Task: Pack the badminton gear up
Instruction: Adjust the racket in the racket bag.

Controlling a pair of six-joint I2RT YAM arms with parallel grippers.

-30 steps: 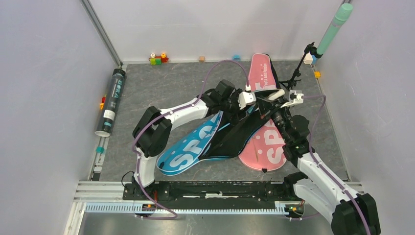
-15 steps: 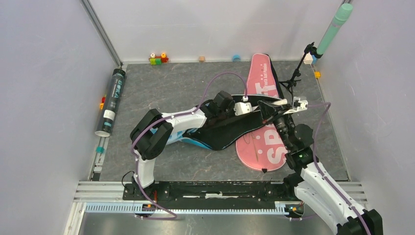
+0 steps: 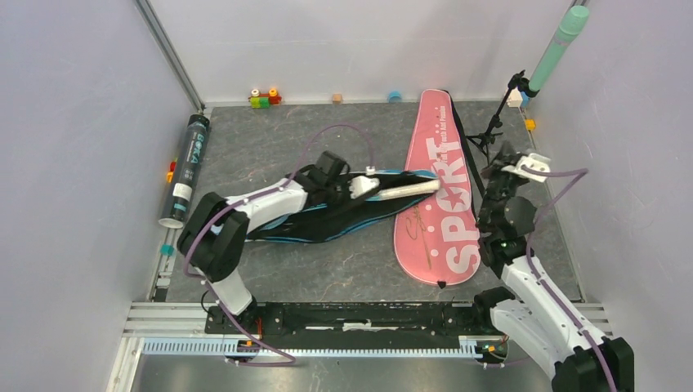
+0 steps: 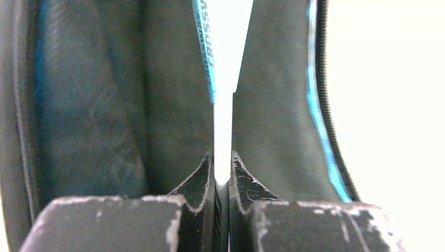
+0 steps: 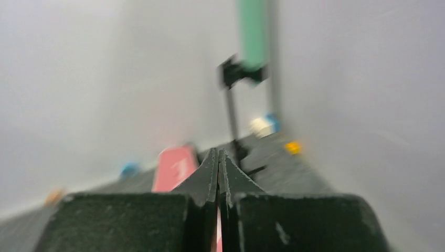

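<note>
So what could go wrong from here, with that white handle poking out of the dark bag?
The white handle sticks out of the blue bag. If the left pincer, shut on the racket's shaft, tugs it, the racket might slide out. The right pincer, shut and empty, hangs close to the black tripod stand, so a careless swing could knock it over.

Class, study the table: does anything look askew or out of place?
Yes. The blue bag lies crumpled and folded open, black lining up, with a white handle poking out, while the pink bag lies flat. The tube lies on its side at the left edge.
</note>
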